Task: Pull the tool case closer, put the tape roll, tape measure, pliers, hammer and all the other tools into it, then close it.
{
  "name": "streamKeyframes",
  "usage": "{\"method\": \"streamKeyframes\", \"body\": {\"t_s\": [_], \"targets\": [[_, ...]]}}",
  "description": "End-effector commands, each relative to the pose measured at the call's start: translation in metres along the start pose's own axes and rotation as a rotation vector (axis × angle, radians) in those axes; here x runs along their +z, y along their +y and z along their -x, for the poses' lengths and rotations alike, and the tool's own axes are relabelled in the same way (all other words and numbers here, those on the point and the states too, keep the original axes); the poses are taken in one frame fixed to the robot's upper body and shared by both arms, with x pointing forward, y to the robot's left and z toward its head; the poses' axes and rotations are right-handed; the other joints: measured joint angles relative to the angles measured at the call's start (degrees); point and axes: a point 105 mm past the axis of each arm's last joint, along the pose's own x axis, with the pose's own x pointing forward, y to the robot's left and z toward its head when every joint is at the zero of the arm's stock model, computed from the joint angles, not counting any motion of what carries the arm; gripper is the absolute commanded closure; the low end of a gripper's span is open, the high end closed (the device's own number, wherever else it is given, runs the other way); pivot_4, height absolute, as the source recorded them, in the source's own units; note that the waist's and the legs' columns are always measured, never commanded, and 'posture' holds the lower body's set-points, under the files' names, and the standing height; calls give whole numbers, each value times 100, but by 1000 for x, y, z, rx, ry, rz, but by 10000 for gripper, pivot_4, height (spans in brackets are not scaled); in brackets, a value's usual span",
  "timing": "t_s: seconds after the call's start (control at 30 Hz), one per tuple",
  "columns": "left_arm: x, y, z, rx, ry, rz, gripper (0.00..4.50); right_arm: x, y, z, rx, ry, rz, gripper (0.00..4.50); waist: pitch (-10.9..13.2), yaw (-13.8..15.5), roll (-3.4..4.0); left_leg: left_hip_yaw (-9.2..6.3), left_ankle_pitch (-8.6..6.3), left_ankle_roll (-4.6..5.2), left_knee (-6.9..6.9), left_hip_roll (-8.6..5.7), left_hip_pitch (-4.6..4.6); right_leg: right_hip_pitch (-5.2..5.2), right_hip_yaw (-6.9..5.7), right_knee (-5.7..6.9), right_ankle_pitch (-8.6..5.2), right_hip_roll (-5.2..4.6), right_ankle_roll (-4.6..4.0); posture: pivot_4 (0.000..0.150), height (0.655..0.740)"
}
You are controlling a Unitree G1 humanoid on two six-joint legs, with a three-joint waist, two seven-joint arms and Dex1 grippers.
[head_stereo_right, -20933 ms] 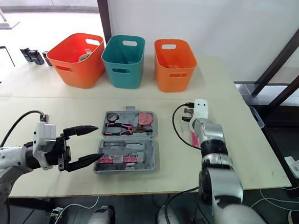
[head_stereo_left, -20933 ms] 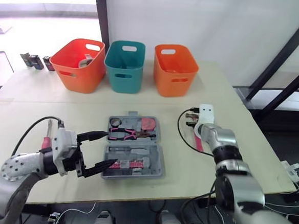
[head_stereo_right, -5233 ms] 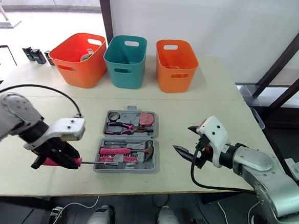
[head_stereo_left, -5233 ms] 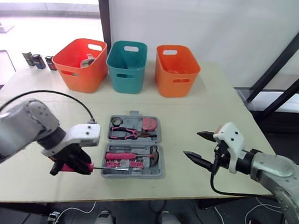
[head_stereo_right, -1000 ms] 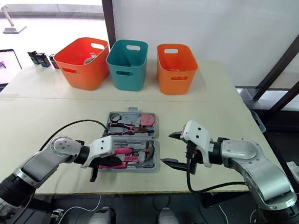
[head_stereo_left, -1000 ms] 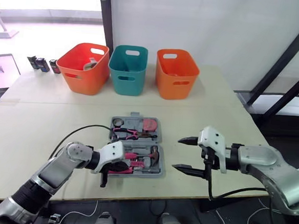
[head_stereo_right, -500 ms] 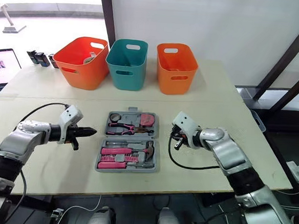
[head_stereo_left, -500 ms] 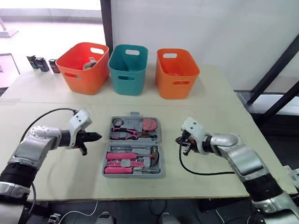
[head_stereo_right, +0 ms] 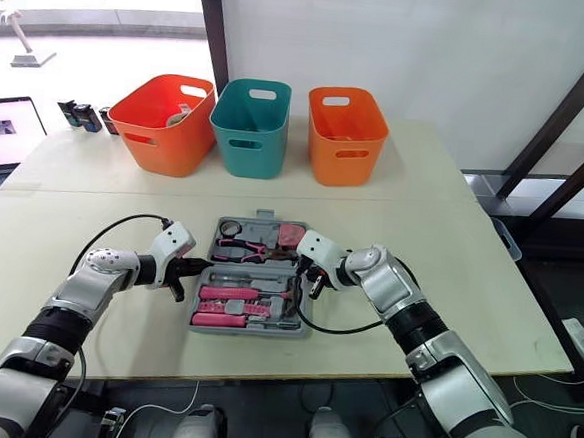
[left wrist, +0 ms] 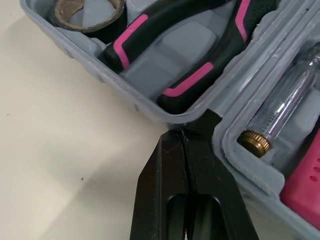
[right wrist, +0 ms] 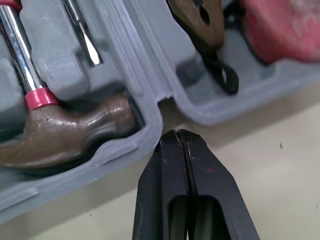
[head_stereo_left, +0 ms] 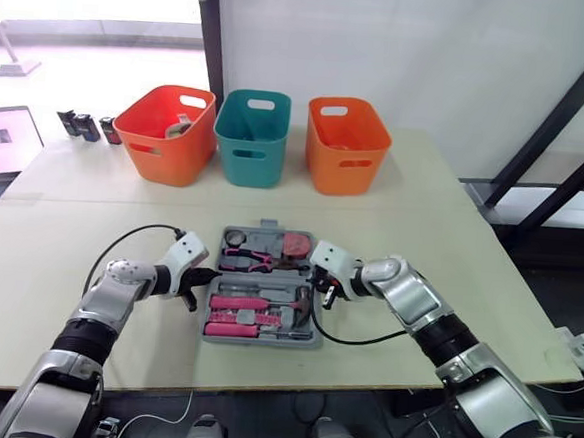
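The grey tool case (head_stereo_left: pixel 313 338) lies open at the table's middle. Its far half holds the tape roll (head_stereo_left: pixel 233 238), pink-handled pliers (head_stereo_left: pixel 254 262) and pink tape measure (head_stereo_left: pixel 292 245). Its near half holds the hammer (head_stereo_left: pixel 266 304) and other pink tools. My left gripper (head_stereo_left: pixel 200 276) is shut, its tip against the case's left side at the hinge notch (left wrist: pixel 186 131). My right gripper (head_stereo_left: pixel 319 289) is shut too, with its tip at the right hinge notch (right wrist: pixel 175 134), beside the hammer head (right wrist: pixel 75 135). Neither holds anything.
Three baskets stand at the back: red-orange (head_stereo_left: pixel 163 133), teal (head_stereo_left: pixel 251 134) and orange (head_stereo_left: pixel 347 143). Small dark items (head_stereo_left: pixel 83 126) sit at the far left. A black cable (head_stereo_left: pixel 354 339) from my right wrist loops on the table beside the case.
My right gripper went from open to shut and moved left to the case's right hinge. My left gripper swung from the case's front out left, then in to the left hinge.
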Motion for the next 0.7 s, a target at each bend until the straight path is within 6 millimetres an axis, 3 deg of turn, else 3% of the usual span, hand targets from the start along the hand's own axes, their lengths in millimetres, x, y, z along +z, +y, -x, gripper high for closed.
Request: {"method": "streamKeyframes", "body": {"t_s": [0.03, 0.13, 0.43, 0.7], "targets": [[-12, -26, -9, -81, 28, -1, 45000, 23, 28, -8, 106, -48, 83, 44726, -1, -9, 1, 0, 0, 0, -2, 0, 1, 0, 0, 0, 0, 0, 1, 1500, 7400], [-17, -33, -1, -85, 31, 23, 45000, 22, 46, -5, 163, -48, 105, 44726, -3, -27, 4, 0, -1, 0, -15, 0, 4, -3, 0, 0, -4, 0, 9, 1500, 7400], [-38, -60, 27, -48, 58, 110, 45000, 13, 73, 7, 176, -42, 98, 44726, -8, -90, 6, 2, -2, 1, -81, 1, 23, -10, -3, -5, -24, -3, 18, 1500, 7400], [-40, -68, 30, -15, 60, 161, 45000, 14, 64, 4, 129, -41, 80, 44726, -10, -156, 2, 3, -3, 1, -78, 0, 26, -8, -3, -9, -36, -6, -5, 1500, 7400]]}}
